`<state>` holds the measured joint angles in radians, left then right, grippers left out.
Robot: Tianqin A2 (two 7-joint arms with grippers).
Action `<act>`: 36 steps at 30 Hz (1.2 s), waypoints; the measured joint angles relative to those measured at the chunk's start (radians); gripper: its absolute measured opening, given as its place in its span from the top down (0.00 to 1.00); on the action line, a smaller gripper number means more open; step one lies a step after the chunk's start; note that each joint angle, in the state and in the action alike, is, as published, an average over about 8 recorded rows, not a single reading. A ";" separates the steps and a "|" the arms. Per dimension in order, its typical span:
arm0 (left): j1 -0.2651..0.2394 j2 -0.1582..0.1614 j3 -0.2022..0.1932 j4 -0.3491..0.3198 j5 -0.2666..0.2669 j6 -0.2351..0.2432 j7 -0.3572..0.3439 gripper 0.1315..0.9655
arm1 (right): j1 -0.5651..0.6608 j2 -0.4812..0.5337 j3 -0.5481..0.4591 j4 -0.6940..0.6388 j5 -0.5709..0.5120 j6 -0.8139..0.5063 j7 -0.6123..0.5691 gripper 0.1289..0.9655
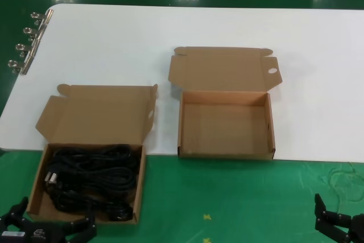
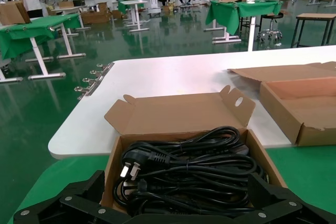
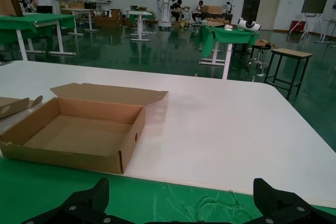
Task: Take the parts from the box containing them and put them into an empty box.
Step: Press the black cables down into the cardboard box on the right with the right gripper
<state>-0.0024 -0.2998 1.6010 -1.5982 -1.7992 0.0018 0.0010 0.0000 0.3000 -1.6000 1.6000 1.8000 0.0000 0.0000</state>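
Note:
The black power cords (image 1: 91, 177) lie coiled in the left cardboard box (image 1: 36, 189), whose lid (image 1: 96, 115) stands open; they also show in the left wrist view (image 2: 189, 174). The empty box (image 1: 183, 132) sits to its right with its lid open and a round hole (image 1: 272, 71) near the lid's right corner; it also shows in the right wrist view (image 3: 68, 153). My left gripper (image 1: 54, 217) (image 2: 178, 190) is open at the near edge of the cord box, just above the cords. My right gripper (image 1: 341, 223) (image 3: 181, 192) is open and empty over the green mat, to the right of the empty box.
The cord box straddles the front edge of the white table (image 1: 227, 27) and the green mat (image 1: 227, 197). Several binder clips (image 1: 28, 44) line the table's far left edge. A loose thin thread (image 1: 344, 177) lies on the mat near my right gripper.

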 joint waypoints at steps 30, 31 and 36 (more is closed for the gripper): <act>0.000 0.000 0.000 0.000 0.000 0.000 0.000 0.00 | 0.000 0.000 0.000 0.000 0.000 0.000 0.000 0.26; 0.000 0.000 0.000 0.000 0.000 0.000 0.000 0.00 | 0.000 0.000 0.000 0.000 0.000 0.000 0.000 0.29; 0.000 0.000 0.000 0.000 0.000 0.000 0.000 0.00 | 0.000 0.000 0.000 0.000 0.000 0.000 0.000 0.44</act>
<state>-0.0024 -0.2998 1.6010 -1.5982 -1.7992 0.0018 0.0010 0.0000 0.3000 -1.6000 1.6000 1.8000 0.0000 0.0000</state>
